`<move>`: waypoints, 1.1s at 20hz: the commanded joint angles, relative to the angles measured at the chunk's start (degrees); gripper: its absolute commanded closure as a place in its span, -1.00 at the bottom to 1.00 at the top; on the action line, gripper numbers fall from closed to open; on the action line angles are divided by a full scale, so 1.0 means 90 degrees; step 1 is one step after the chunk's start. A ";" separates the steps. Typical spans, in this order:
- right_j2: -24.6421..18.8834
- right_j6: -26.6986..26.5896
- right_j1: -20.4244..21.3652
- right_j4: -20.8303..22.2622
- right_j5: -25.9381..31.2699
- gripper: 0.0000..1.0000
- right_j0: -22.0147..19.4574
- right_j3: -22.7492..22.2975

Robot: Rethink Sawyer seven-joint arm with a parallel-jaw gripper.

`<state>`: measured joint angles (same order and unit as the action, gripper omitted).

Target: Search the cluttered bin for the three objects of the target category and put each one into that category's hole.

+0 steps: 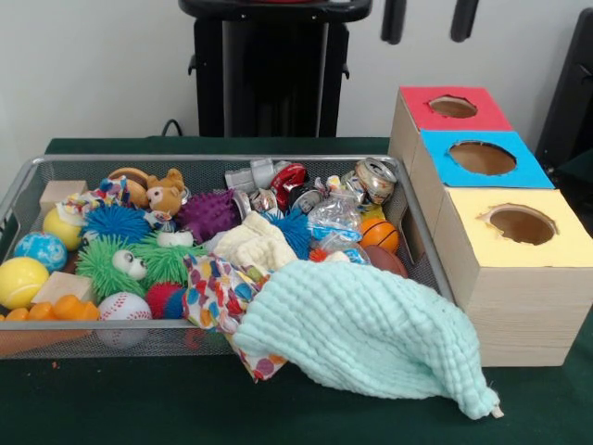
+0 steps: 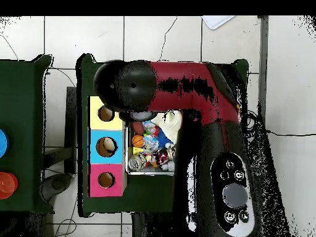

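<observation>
The wire mesh bin (image 1: 28, 171) is full of toys, cans and cloths. One printed ruffled fabric piece (image 1: 215, 292) lies at the bin's front middle and hangs over the rim, partly under the mint waffle cloth (image 1: 371, 334). Another printed piece (image 1: 104, 195) lies at the back left by the teddy bear. I see no third one. The yellow-topped box's hole (image 1: 522, 224) is at the right front; it also shows in the overhead view (image 2: 105, 113). My gripper (image 1: 428, 20) is open and empty, only its tips showing high above the boxes.
The blue-topped box (image 1: 482, 158) and red-topped box (image 1: 453, 107) stand behind the yellow one. A cream cloth (image 1: 258, 243), spiky balls, cans and a basketball (image 1: 379, 234) fill the bin. In the overhead view the arm (image 2: 185, 86) covers most of the bin (image 2: 148, 173).
</observation>
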<state>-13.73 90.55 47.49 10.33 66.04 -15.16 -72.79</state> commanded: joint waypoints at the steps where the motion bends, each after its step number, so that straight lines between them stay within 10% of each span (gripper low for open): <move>1: -0.0036 -0.0394 -0.0648 0.0458 -0.0468 -1.00 -0.0570 -0.0275; 22: -0.1099 -0.1380 -0.1704 0.0985 -0.2075 -1.00 -0.1473 0.0183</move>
<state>-15.83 90.54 38.81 16.60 53.41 -26.51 -72.36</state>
